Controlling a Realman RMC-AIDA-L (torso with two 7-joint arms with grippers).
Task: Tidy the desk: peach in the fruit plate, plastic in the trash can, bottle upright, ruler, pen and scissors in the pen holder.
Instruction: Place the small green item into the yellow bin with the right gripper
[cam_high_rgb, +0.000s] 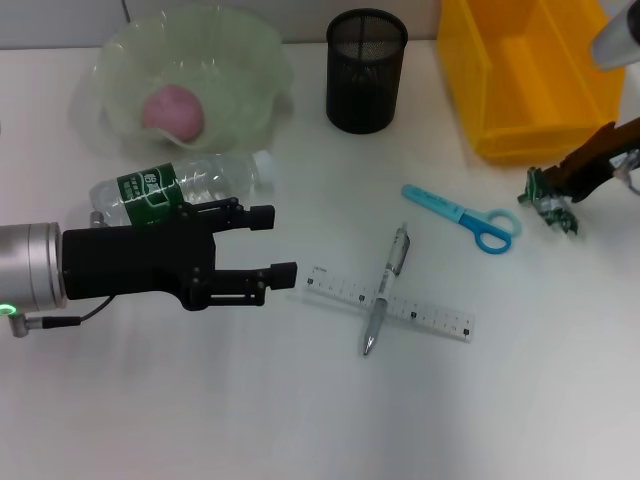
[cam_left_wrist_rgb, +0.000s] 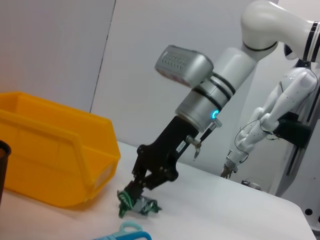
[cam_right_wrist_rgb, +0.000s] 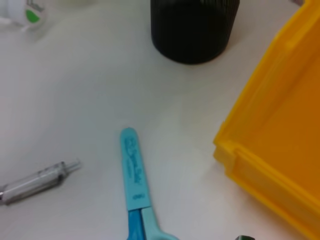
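A pink peach (cam_high_rgb: 172, 110) lies in the pale green fruit plate (cam_high_rgb: 255, 60). The clear bottle (cam_high_rgb: 190, 185) lies on its side just behind my left gripper (cam_high_rgb: 272, 245), which is open and holds nothing. The pen (cam_high_rgb: 386, 288) lies across the clear ruler (cam_high_rgb: 430, 315) at mid-table. Blue scissors (cam_high_rgb: 465, 217) (cam_right_wrist_rgb: 135, 175) lie to the right. My right gripper (cam_high_rgb: 545, 192) (cam_left_wrist_rgb: 136, 192) is shut on the crumpled green plastic (cam_high_rgb: 553, 210) (cam_left_wrist_rgb: 137, 204), low over the table beside the yellow trash can (cam_high_rgb: 530, 80) (cam_left_wrist_rgb: 50, 160). The black mesh pen holder (cam_high_rgb: 366, 70) (cam_right_wrist_rgb: 192, 27) stands at the back.
The table edge runs behind the fruit plate and pen holder. White table surface stretches in front of the ruler. In the left wrist view another white robot (cam_left_wrist_rgb: 280, 110) stands beyond the table.
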